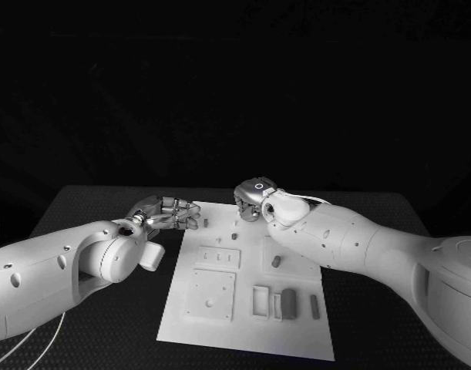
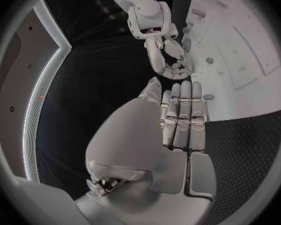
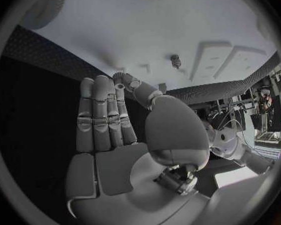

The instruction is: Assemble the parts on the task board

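Task board (image 1: 252, 304), a white plate, lies in the middle of the black surface (image 1: 368, 324), reaching from near its front edge toward its far edge, with small grey parts on it: one long dark piece (image 1: 288, 304) stands near the board's front right corner and a small peg (image 1: 277, 262) sits nearer the board's middle. Left robot hand (image 1: 169, 213) hovers just off the board's far left corner, its fingers straight and side by side in the left wrist view, holding nothing. Right robot hand (image 1: 255, 197) hangs over the board's far edge, fingers likewise extended together in the right wrist view, holding a small part between thumb and fingertip.
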You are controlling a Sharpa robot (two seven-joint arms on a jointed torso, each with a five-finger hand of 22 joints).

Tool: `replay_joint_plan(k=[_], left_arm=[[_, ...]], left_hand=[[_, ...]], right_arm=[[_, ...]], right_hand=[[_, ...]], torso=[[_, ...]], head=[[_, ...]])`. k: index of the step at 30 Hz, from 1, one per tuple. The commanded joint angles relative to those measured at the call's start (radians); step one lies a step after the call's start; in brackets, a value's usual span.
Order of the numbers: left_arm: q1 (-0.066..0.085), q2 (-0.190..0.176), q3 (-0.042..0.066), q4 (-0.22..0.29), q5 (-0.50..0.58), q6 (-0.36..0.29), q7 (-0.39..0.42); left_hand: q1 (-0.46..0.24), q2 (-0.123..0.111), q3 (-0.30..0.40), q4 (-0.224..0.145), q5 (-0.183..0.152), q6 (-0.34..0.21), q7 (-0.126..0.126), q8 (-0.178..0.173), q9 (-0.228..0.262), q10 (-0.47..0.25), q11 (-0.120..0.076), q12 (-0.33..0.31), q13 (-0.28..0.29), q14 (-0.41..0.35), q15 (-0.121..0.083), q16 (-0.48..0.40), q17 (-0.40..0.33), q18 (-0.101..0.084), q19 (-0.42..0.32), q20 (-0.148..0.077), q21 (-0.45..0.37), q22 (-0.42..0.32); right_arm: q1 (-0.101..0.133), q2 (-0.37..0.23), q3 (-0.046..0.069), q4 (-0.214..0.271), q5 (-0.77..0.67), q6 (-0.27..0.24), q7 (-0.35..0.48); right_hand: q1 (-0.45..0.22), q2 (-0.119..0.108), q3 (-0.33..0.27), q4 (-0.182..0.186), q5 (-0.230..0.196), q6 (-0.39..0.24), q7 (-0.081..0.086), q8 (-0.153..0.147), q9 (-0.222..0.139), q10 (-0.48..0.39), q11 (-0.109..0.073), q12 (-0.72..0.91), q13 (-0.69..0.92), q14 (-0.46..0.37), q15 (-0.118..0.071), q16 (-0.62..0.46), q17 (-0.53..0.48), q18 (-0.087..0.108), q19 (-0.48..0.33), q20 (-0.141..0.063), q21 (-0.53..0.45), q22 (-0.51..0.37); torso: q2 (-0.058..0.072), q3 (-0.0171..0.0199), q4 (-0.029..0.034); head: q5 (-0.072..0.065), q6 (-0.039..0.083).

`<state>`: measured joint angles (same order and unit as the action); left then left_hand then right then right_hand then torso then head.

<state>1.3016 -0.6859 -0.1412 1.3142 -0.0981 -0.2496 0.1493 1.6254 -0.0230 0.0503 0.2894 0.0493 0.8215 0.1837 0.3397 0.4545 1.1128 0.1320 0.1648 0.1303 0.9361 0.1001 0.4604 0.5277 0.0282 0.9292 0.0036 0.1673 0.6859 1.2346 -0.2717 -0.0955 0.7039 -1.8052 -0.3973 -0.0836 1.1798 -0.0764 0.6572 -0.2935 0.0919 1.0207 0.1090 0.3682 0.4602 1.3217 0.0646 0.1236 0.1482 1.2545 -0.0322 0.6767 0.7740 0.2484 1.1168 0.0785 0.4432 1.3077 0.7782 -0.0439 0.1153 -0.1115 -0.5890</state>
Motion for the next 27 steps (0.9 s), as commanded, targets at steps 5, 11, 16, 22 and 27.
replay_joint_plan(k=[5,11,16,22,27], left_arm=[[0.001,0.004,0.001,0.0,-0.003,0.008,0.007],[0.001,0.004,0.001,0.0,-0.003,0.008,0.007],[0.001,0.006,0.001,-0.002,-0.003,0.009,0.007],[0.001,0.008,0.001,-0.004,-0.003,0.008,0.008],[0.001,0.009,0.001,-0.004,-0.003,0.008,0.008]], left_hand=[[-0.008,-0.001,-0.008,0.001,0.002,0.007,0.001,-0.006,-0.001,0.007,0.001,-0.005,-0.001,0.006,0.003,-0.006,0.002,0.005,0.006,0.0,-0.004,-0.002],[-0.008,-0.001,-0.008,0.001,0.002,0.007,0.001,-0.006,-0.001,0.008,0.001,-0.005,-0.001,0.006,0.003,-0.006,0.003,0.005,0.006,0.0,-0.004,-0.002],[-0.008,-0.001,-0.008,0.0,0.002,0.007,0.001,-0.006,-0.001,0.008,0.001,-0.006,-0.001,0.006,0.003,-0.007,0.003,0.005,0.007,0.0,-0.005,-0.002],[-0.008,-0.001,-0.008,0.001,0.002,0.008,0.001,-0.006,-0.001,0.008,0.001,-0.006,-0.001,0.006,0.003,-0.008,0.004,0.005,0.007,0.0,-0.005,-0.002],[-0.009,-0.001,-0.008,0.001,0.002,0.008,0.001,-0.007,-0.001,0.008,0.001,-0.007,-0.001,0.006,0.003,-0.008,0.004,0.005,0.007,0.0,-0.005,-0.002]], right_arm=[[-0.001,0.008,-0.001,0.001,-0.003,0.009,0.002],[-0.001,0.01,-0.001,0.0,0.001,0.001,0.005],[-0.001,0.013,-0.002,0.001,0.002,0.021,0.01],[-0.002,0.015,-0.003,0.001,0.007,0.034,0.011],[-0.002,0.017,-0.003,-0.004,0.018,0.038,0.014]], right_hand=[[0.006,0.004,0.006,0.0,0.004,0.005,0.003,0.002,0.001,0.006,-0.001,0.001,0.014,-0.003,-0.008,0.002,0.002,0.013,-0.006,-0.006,0.006,0.026],[0.005,0.005,0.007,0.0,0.004,0.002,0.004,0.0,0.001,0.003,0.001,-0.002,0.013,-0.006,-0.007,0.002,0.001,0.013,-0.009,-0.005,0.008,0.026],[0.005,0.005,0.008,0.0,0.004,0.002,0.004,-0.001,0.001,0.003,0.001,-0.003,0.013,-0.006,-0.007,0.002,0.001,0.013,-0.01,-0.005,0.009,0.026],[0.004,0.005,0.008,0.0,0.004,0.001,0.005,-0.001,0.001,0.002,0.001,-0.004,0.013,-0.007,-0.006,0.001,0.001,0.013,-0.012,-0.004,0.01,0.026],[0.002,-0.003,0.009,0.001,0.004,-0.012,0.01,-0.01,0.0,-0.011,0.008,-0.015,0.011,-0.02,0.001,-0.006,-0.003,0.013,-0.025,0.0,0.014,0.025]], torso=[[0.001,-0.001,0.0006],[0.002,-0.0017,-0.0001],[0.002,-0.0019,-0.0005],[0.003,-0.0021,-0.0006],[0.003,-0.0028,-0.0008]], head=[[0.0,0.0],[0.001,0.0],[0.0,0.0],[-0.003,0.001],[-0.003,0.003]])
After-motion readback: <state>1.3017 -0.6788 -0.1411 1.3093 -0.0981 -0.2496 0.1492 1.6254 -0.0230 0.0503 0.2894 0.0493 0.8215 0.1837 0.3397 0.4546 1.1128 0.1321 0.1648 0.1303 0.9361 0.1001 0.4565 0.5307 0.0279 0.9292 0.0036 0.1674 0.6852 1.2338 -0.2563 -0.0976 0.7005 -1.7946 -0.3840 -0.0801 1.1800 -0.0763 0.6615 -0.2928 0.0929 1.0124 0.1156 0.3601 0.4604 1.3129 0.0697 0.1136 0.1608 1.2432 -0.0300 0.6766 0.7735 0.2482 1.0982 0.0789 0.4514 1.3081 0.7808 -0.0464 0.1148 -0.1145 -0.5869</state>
